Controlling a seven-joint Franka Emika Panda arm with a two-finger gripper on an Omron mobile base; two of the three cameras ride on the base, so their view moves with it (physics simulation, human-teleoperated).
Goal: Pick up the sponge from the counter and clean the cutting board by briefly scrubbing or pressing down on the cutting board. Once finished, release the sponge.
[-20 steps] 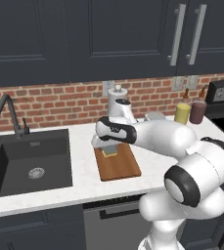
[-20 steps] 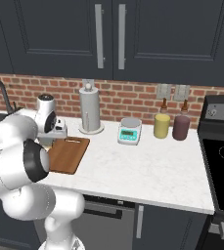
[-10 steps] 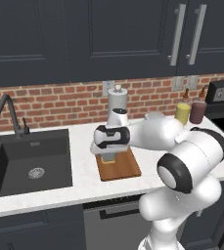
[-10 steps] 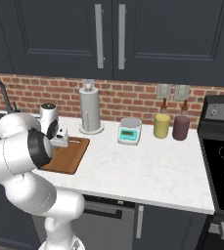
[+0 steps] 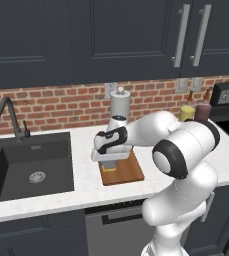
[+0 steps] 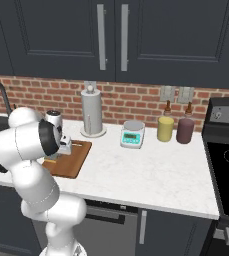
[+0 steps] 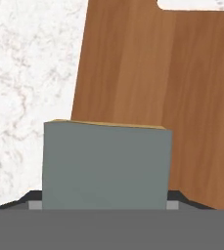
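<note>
Hand view: the sponge [image 7: 106,166] is seen close up as a flat grey-green block with a thin yellow edge along its far side, and it is held in the gripper [image 7: 103,204], whose dark tips are pressed against its two sides at the bottom of the picture. Beneath and beyond it lies the cutting board [image 7: 182,97], brown wood with grain running away from the camera, its long axis pointing the same way toward the slot handle at the far short end. The sponge overhangs the board's left edge, so part of it sits over the white marbled counter [image 7: 30,73].

From the left base view, the gripper [image 5: 109,161] is lowered at the middle of the left edge of the cutting board [image 5: 128,170], and a sliver of yellow sponge [image 5: 109,168] is seen under it (whether it presses on the wood cannot be told). The black sink [image 5: 28,167] is set into the counter [image 5: 86,187] well to the left, with only its drain visible inside.

From the right base view, the board [image 6: 71,160] is seen with its long axis running toward the brick wall.
</note>
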